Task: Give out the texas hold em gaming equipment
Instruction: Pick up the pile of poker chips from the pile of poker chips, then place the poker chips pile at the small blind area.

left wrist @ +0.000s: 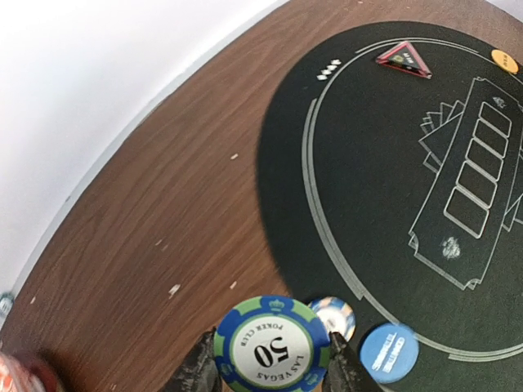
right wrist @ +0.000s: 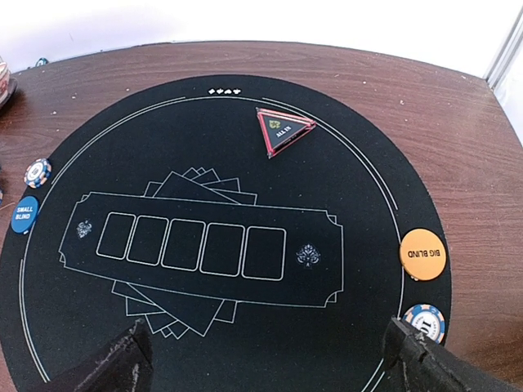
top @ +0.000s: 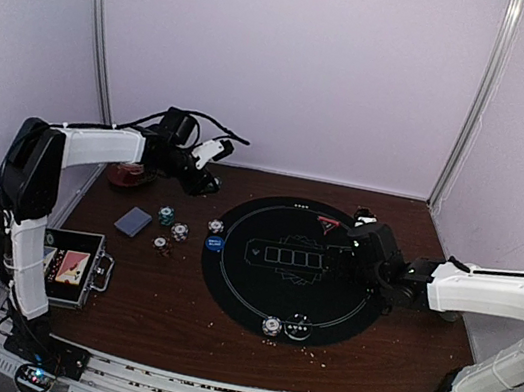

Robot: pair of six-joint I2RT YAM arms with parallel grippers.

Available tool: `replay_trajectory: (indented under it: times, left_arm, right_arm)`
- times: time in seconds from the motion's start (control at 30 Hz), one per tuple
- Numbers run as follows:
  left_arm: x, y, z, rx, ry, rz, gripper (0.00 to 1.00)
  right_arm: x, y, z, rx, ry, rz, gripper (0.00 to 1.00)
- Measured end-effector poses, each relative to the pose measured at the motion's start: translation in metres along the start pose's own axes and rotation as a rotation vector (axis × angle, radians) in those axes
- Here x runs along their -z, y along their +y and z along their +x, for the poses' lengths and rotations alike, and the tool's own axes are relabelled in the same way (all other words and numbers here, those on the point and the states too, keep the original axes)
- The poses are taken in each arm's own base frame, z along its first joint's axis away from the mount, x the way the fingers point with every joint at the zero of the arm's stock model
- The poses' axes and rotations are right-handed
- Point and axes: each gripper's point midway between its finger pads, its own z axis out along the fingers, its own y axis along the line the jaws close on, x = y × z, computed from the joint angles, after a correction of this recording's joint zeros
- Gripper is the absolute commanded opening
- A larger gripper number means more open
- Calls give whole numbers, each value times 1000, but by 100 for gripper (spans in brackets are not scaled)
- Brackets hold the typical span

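1. Top view: the left gripper (top: 205,183) hangs over the far left of the table (top: 169,322), just right of the bowl (top: 128,176). Its jaws cannot be read from here. The right gripper (top: 360,242) hangs over the far right part of the mat (top: 254,296). The cards (top: 132,222) lie left of the mat, with three stacks of chips (top: 166,215) just to their right. An edge chip (top: 216,227) and the blue button (top: 214,244) sit at the mat's left edge. The triangle (top: 327,224) lies on the mat's far side. A near chip (top: 271,327) and the silvery button (top: 297,326) sit side by side at its near edge. The case (top: 72,267) lies open at the near left.

2. Left wrist view: the left gripper is closed on a 50 chip (left wrist: 271,347), its fingers (left wrist: 198,371) pinching the rim on both sides, above the wood. The edge chip and the blue button lie below it. The orange button (left wrist: 505,60) is on the mat's opposite edge.

3. Right wrist view: the right gripper's fingers (right wrist: 106,363) stand wide apart with nothing between them, above the mat. The orange button lies at the mat's right edge, with a right chip (right wrist: 424,322) just beside it.
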Motion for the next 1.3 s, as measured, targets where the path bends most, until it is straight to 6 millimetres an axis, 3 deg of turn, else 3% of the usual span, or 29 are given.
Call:
replay_trajectory:
  times: [0.13,0.33,0.7,0.83,1.3]
  left_arm:
    - [-32,-18,-11,-13,12,52,16]
    - [-67,-23,-18,-3,30,77,16]
    - [-106,-45,15,13,123,113,17]
    - [-112,-48,25,20,150,122,17]
    - [-113,-44,30,23,168,93,21]
  right_arm:
    - [0,-1,0,0,-2,5,100]
    - [0,-1,-1,0,-3,6,100]
    - [2,-1,-2,-3,-8,3,100]
    - [2,-1,-3,-3,-8,3,100]
    - [2,0,-2,-1,-8,0,100]
